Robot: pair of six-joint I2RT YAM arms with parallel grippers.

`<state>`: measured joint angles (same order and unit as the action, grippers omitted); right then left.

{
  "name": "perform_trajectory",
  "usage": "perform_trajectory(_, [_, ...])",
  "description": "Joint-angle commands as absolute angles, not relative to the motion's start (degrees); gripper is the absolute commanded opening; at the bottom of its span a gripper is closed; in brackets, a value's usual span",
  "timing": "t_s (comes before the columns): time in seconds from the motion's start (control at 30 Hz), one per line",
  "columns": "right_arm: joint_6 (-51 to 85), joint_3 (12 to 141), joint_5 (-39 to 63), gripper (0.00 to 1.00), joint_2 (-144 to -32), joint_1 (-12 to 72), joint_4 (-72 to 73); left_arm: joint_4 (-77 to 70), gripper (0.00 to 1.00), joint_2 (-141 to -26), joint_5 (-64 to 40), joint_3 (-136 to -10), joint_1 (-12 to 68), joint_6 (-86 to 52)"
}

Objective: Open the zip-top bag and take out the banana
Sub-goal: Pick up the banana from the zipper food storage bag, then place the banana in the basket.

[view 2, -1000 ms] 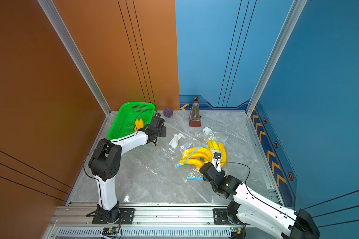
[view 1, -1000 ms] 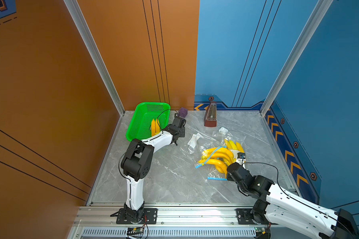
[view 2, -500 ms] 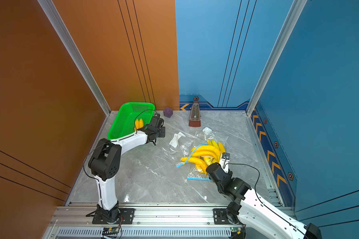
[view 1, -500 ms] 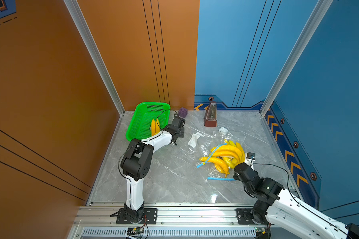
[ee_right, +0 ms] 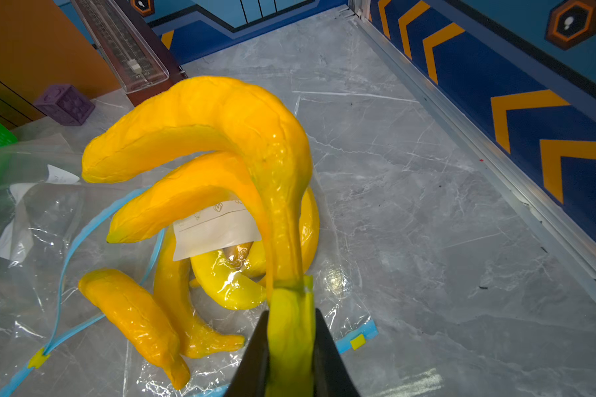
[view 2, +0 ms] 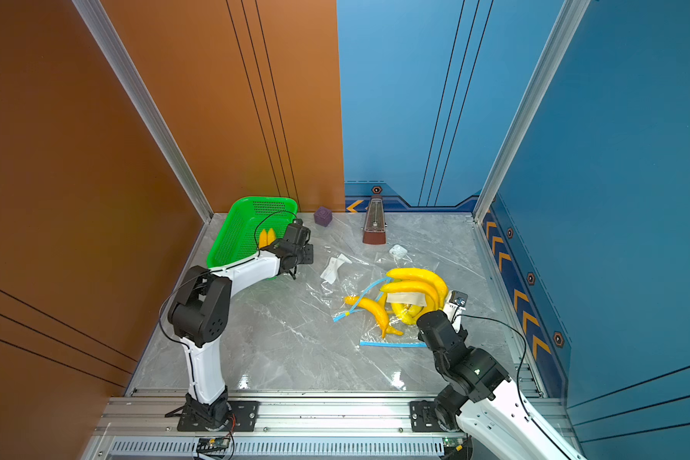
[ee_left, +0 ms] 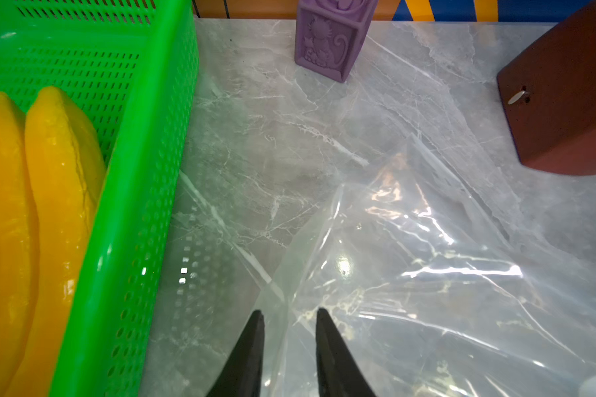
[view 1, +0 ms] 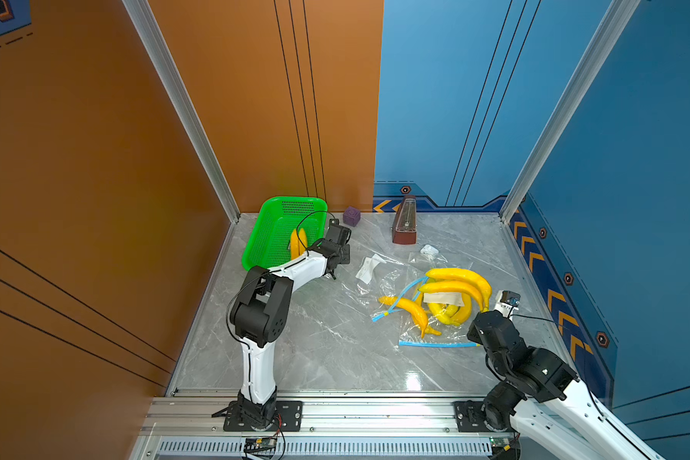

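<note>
My right gripper [ee_right: 289, 311] is shut on the greenish stem of a yellow banana bunch [ee_right: 221, 120]. It holds the bunch [view 1: 459, 280] tilted up over the clear zip-top bag [view 1: 435, 334], whose blue zip strip [view 1: 439, 344] lies along the near side. A loose banana [view 1: 411, 310] and another bunch [view 1: 451, 314] rest on the bag film. My left gripper [ee_left: 288, 311] is beside the green basket; its jaws stand apart, with the edge of clear bag film [ee_left: 410, 275] lying slack in the gap.
The green basket [view 1: 295, 199] at the back left holds two bananas [view 1: 297, 243]. A purple cube [view 1: 351, 216] and a brown metronome [view 1: 405, 221] stand at the back wall. A white paper slip [view 1: 369, 269] and more clear film lie mid-table. The blue wall runs close on the right.
The right gripper has drawn the banana bunch to the right and up, off the pile on the bag. The left jaws have parted and let go of the film.
</note>
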<state>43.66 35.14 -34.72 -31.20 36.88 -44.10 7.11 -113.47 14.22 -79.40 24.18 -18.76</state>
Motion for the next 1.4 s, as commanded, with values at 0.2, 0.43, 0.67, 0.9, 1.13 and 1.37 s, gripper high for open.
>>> perform_trajectory(0.2, [38.8,43.4,-32.5,0.02,-38.2,36.5,-39.0,8.1,0.81,-106.4,10.1,-76.9,28.3,-17.2])
perform_trajectory(0.43, [38.3,48.0,-27.7,0.02,-49.3,36.6,-30.0,10.0,0.99,-92.4,14.9,-71.5,29.3,-18.3])
perform_trajectory(0.67, [40.1,56.7,-25.2,0.01,-64.7,39.8,-22.5,13.1,0.98,-74.7,24.1,-60.5,26.8,-21.2])
perform_trajectory(0.9, [39.8,75.6,-25.6,0.01,-84.7,46.8,-20.3,14.4,0.98,-56.6,30.4,-48.8,25.6,-21.5])
perform_trajectory(1.13, [42.5,97.1,-24.9,0.02,-107.0,49.1,-21.0,16.7,0.98,-44.2,34.7,-43.1,25.1,-21.9])
perform_trajectory(1.37, [44.6,123.5,-26.4,0.03,-128.5,51.1,-28.5,18.1,0.98,-39.8,34.5,-40.8,24.6,-22.1])
